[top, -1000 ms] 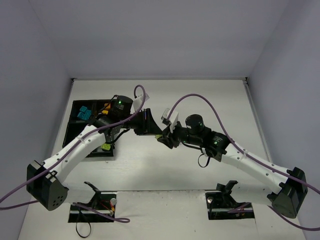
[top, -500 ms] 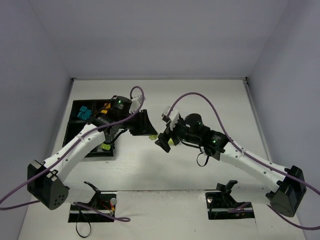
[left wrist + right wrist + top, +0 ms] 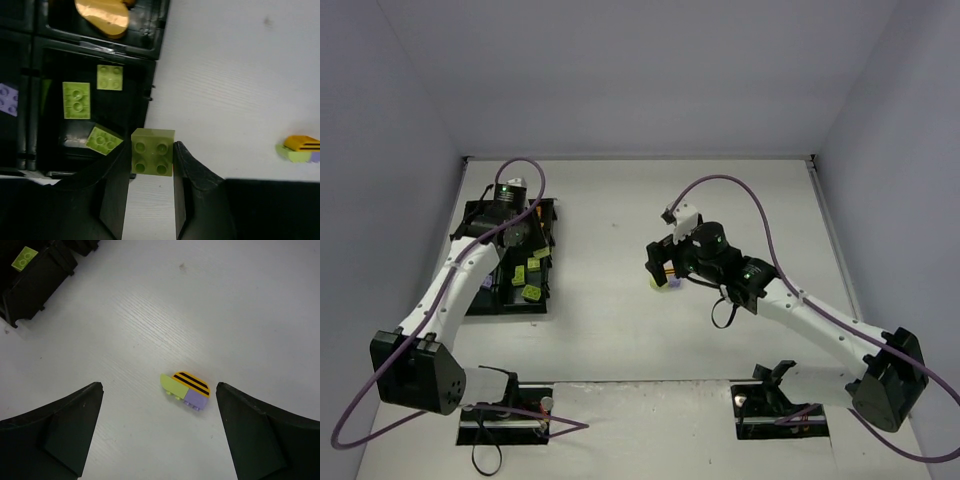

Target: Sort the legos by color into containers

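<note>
The left gripper (image 3: 152, 162) pinches a green brick (image 3: 152, 151) right by the edge of the black tray (image 3: 150, 50), at the left of the overhead view. Three green bricks (image 3: 76, 100) lie in one box of the tray. The right gripper (image 3: 159, 390) is spread wide above a little orange, green and purple stack (image 3: 186, 389) in the middle of the white table (image 3: 225, 300).

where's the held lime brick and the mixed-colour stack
lime square studded plastic brick (image 3: 152, 151), left wrist view, studded top face
orange, lime and purple stacked plastic bricks (image 3: 190, 380), right wrist view, orange striped top
</note>
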Action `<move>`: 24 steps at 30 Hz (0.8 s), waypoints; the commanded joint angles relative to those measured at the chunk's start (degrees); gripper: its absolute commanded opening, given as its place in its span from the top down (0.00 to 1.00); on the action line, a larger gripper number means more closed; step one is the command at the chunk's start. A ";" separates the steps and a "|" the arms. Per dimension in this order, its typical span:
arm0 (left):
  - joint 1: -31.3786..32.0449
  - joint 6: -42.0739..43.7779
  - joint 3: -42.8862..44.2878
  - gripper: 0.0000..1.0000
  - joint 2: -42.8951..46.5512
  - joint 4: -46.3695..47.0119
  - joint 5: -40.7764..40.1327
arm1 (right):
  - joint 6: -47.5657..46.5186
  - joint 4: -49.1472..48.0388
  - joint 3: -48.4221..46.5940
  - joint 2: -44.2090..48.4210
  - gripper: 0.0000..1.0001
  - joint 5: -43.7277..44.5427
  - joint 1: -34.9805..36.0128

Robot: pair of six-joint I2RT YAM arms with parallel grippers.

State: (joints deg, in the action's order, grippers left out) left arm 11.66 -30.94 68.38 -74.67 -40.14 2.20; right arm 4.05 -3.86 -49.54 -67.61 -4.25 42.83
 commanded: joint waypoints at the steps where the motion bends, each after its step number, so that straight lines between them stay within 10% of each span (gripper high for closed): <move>1: -2.34 2.64 -1.31 0.77 -1.17 1.38 -5.71 | 4.55 -1.15 -0.03 -0.15 0.08 6.97 -0.46; 14: -6.04 4.13 -2.64 0.39 -4.52 4.72 -6.86 | 15.80 2.80 2.52 -6.20 0.22 9.61 -2.49; 24: -5.86 3.34 -2.99 0.36 3.04 3.05 0.08 | 20.18 3.15 0.23 -14.56 0.24 9.88 -2.57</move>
State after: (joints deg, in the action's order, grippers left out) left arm 5.87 -27.66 64.51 -75.92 -37.41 -0.62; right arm 20.14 0.49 -46.92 -81.21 3.73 40.51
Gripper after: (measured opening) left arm 0.641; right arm 0.760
